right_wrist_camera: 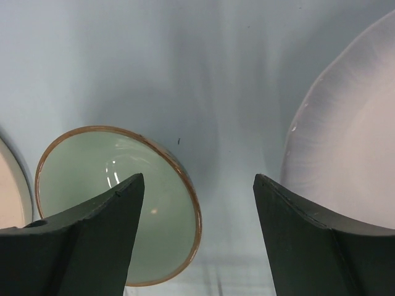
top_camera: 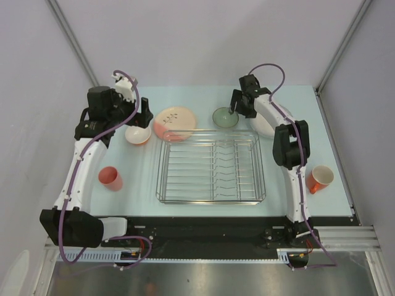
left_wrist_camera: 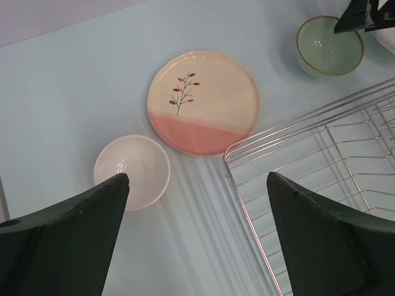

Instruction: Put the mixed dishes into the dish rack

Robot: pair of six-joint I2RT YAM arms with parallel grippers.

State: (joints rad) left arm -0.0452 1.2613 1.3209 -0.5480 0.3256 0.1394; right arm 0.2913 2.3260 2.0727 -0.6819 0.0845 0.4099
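Note:
The chrome dish rack (top_camera: pixel 210 200) stands mid-table with nothing in it. Behind it lie the cream plate with pink segment (top_camera: pixel 175 123) and the small green glass bowl (top_camera: pixel 223 118). My left gripper (top_camera: pixel 143 115) is open and hovers above the table between the orange-outside white bowl (left_wrist_camera: pixel 132 171) and the rack's corner (left_wrist_camera: pixel 247 145). My right gripper (right_wrist_camera: pixel 199 179) is open, low over the green bowl (right_wrist_camera: pixel 86 172); its left finger is over the bowl's inside and the rim lies between the jaws. The white grey-rimmed shallow bowl (right_wrist_camera: pixel 352 148) lies just to its right.
A salmon-pink tumbler (top_camera: pixel 110 178) stands at the left of the rack. An orange mug (top_camera: pixel 320 178) stands at the right, near the table's right edge. Grey walls close in the back and both sides.

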